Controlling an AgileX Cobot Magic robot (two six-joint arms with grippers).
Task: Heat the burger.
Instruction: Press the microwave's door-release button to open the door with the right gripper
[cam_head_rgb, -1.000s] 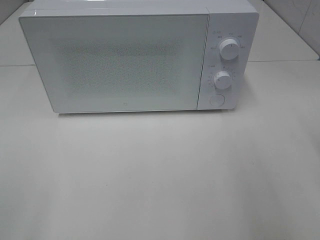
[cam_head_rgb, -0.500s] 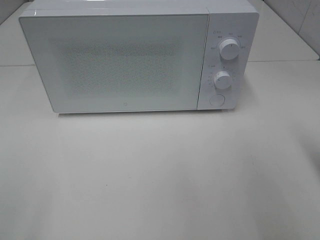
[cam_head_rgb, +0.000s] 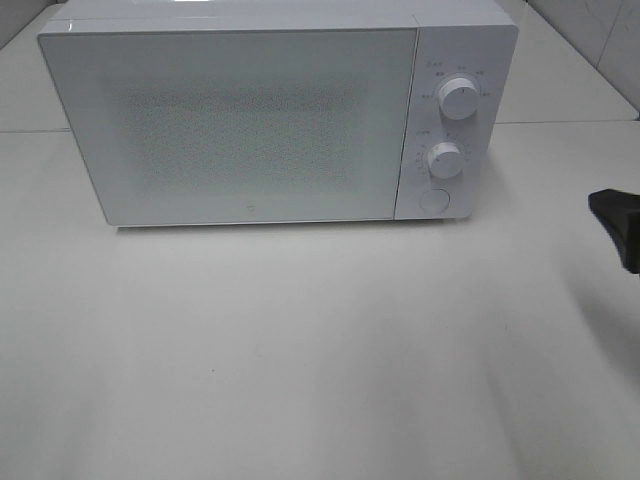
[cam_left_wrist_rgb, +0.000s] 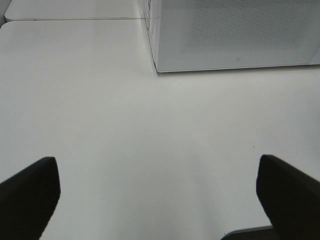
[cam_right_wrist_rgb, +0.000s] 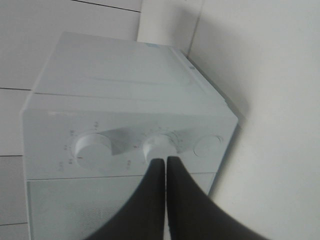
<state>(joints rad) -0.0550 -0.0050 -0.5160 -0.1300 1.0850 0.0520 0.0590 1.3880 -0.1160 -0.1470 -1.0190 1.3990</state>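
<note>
White microwave (cam_head_rgb: 240, 120) shut, burger out of sight

It stands on the desk (cam_head_rgb: 320, 350), its frosted door (cam_head_rgb: 235, 125) hiding the inside. Near the desk's edge the right fingers (cam_right_wrist_rgb: 150, 195) are pressed together, well apart from the knobs (cam_head_rgb: 458, 98); the left fingers (cam_left_wrist_rgb: 30, 190) spread wide. Dial markings (cam_head_rgb: 428, 92) are too small to read.

A broad white table (cam_head_rgb: 300, 350) fills nearly the whole exterior high view, its smooth top slightly glossy and evenly lit, with soft pale patches of reflected light toward the lower half. A thin seam (cam_head_rgb: 560, 124) crosses the upper part of the frame, interrupted in the middle by the white microwave (cam_head_rgb: 240, 120) standing there; the same joint shows near the top of the left wrist view. A tiny dark speck (cam_head_rgb: 212, 370) marks the table left of centre, low down. In the upper right corner rises a wall of pale tiles (cam_head_rgb: 610, 40) with grey grout lines.
</note>
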